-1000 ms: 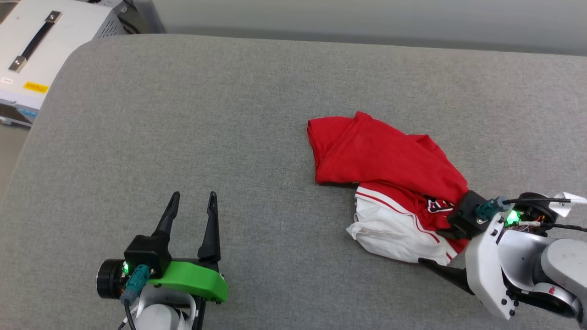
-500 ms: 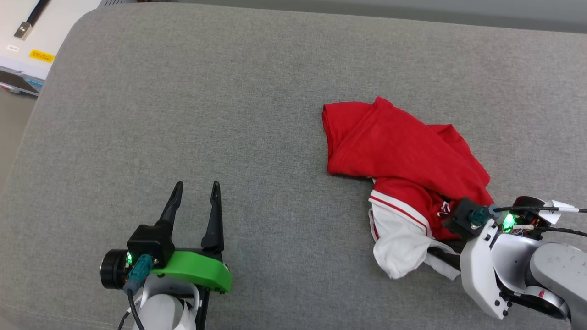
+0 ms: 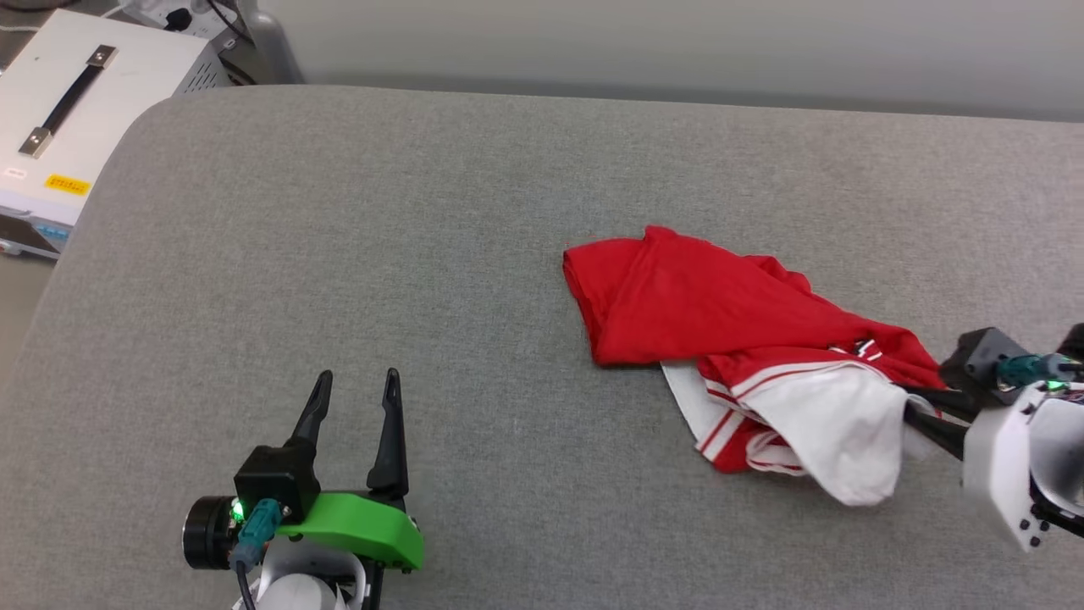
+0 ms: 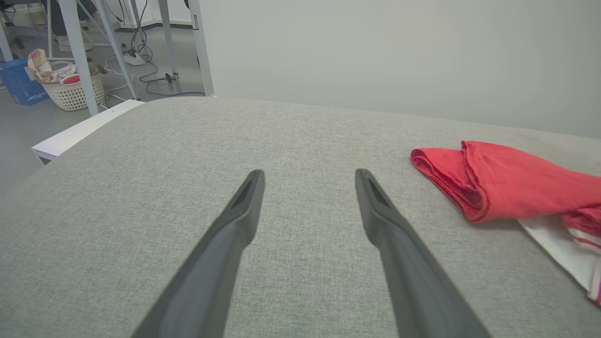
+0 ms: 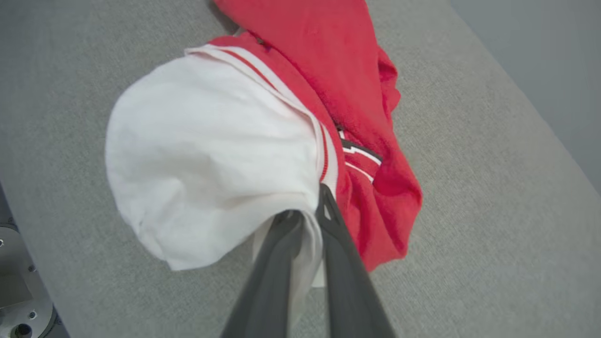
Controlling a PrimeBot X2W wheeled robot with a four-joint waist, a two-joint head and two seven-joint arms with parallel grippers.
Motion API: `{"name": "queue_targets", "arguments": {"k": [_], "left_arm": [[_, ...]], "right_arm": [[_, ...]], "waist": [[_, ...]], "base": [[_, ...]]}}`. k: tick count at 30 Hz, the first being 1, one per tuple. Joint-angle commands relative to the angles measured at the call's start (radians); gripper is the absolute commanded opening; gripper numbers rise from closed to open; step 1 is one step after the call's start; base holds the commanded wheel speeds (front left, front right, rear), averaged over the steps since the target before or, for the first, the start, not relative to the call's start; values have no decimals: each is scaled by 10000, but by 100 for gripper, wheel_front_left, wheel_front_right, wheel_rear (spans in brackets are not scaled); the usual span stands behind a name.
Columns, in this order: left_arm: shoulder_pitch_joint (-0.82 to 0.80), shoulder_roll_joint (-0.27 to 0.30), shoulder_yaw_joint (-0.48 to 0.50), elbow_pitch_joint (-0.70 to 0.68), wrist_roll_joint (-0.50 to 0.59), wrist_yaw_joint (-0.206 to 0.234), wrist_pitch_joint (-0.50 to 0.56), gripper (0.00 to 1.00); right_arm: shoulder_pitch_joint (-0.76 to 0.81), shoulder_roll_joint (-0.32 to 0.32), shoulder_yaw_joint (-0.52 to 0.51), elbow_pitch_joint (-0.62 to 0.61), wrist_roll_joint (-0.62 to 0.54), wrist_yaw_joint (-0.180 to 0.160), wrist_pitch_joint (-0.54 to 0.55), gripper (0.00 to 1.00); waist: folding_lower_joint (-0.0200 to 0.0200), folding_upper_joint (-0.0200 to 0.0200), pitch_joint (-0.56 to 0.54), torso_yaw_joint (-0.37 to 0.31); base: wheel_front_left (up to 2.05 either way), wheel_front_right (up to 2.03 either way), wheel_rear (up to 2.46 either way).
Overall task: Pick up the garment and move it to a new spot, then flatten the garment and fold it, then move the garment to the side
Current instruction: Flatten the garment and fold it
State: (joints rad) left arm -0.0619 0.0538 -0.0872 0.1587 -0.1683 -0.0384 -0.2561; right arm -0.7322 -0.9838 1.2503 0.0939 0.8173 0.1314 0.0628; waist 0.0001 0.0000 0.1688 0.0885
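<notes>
One garment [image 3: 677, 296], two grippers [image 3: 353, 379] [image 5: 305, 206], one grey surface [image 3: 381, 212]

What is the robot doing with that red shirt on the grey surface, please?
The right gripper is shut on the white sleeve of the garment, a red jersey lying crumpled on the grey padded surface. The left gripper hovers open over bare padding, apart from the jersey and holding nothing. No flattening or folding has been done yet.
</notes>
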Motion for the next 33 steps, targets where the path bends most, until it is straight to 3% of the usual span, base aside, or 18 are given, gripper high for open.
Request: {"name": "queue_targets", "arguments": {"k": [1, 8, 16, 17, 18, 19, 28, 33], "left_arm": [[107, -35, 8, -27, -58, 92, -57, 100], [75, -35, -46, -63, -46, 70, -57, 100], [22, -35, -4, 12, 63, 14, -57, 100], [53, -35, 21, 23, 70, 19, -57, 100], [82, -35, 32, 35, 77, 19, -57, 100], [120, -35, 41, 56, 85, 15, -57, 100], [489, -35, 63, -18, 186, -3, -57, 100], [666, -35, 111, -109, 221, -6, -57, 100]], "right_arm": [[341, -216, -102, 275, 178, -7, -188, 0], [1766, -409, -421, 2317, 1021, -7, -811, 0], [2730, 579, -716, 4336, 1976, -7, -1750, 1], [2724, 701, -855, 4465, 2067, -7, -2026, 39], [2717, 752, -941, 4550, 2101, -7, -2237, 84], [2674, 787, -1083, 4648, 2088, -7, -2527, 100], [2789, 305, -2705, 4789, 1197, -7, -3224, 100], [3156, 87, -4450, 4236, 537, -7, -3241, 100]], "waist": [[-1, 0, -179, -215], [-1, 0, 18, -240], [-1, 0, 72, -210], [-1, 0, 7, -239], [-1, 0, -44, -253], [-1, 0, -135, -279], [-1, 0, -826, -508], [-1, 0, -1022, -591]], "base": [[0, 0, 0], [0, 0, 0], [0, 0, 0], [0, 0, 0], [0, 0, 0], [0, 0, 0], [0, 0, 0], [0, 0, 0]]}}
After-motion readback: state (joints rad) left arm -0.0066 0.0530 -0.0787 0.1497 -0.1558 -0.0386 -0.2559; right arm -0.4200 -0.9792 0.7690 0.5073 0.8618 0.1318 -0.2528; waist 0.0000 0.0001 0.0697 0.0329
